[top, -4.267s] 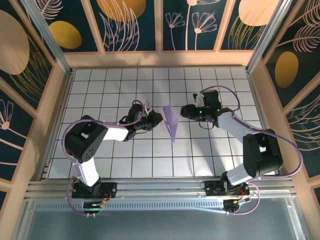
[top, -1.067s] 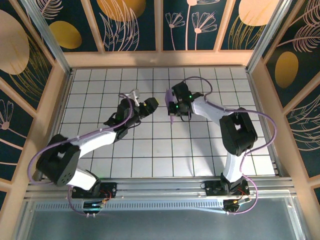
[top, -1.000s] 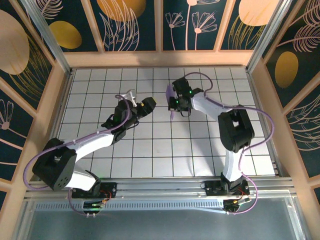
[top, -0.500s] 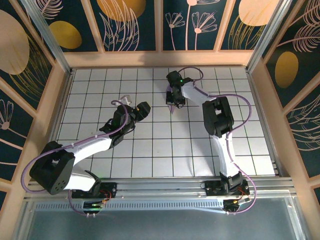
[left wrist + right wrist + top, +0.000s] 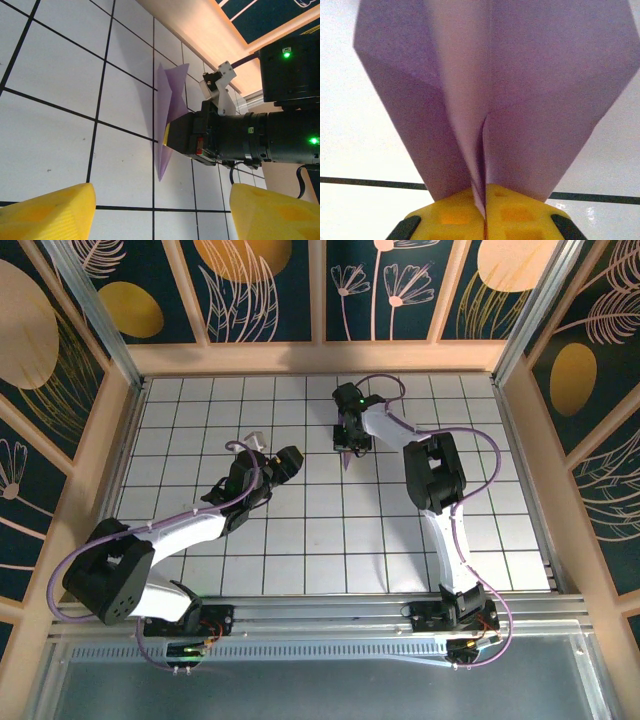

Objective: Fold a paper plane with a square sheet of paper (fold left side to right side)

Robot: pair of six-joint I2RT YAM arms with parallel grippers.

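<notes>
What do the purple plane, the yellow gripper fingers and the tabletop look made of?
The paper plane: thin matte lavender paper, crisp creases, layered flaps. Fingers of the right gripper: yellow, likely moulded plastic or rubber, dimpled faces. The table: smooth white, black grid lines, slight sheen; material unclear.

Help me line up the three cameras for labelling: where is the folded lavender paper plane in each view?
Top external: folded lavender paper plane above centre, at the right gripper.
Left wrist: plane mid-frame, pinched by that gripper.
Right wrist: plane across the upper frame, above yellow fingers.
Shared landmark: the right gripper clamping it.
</notes>
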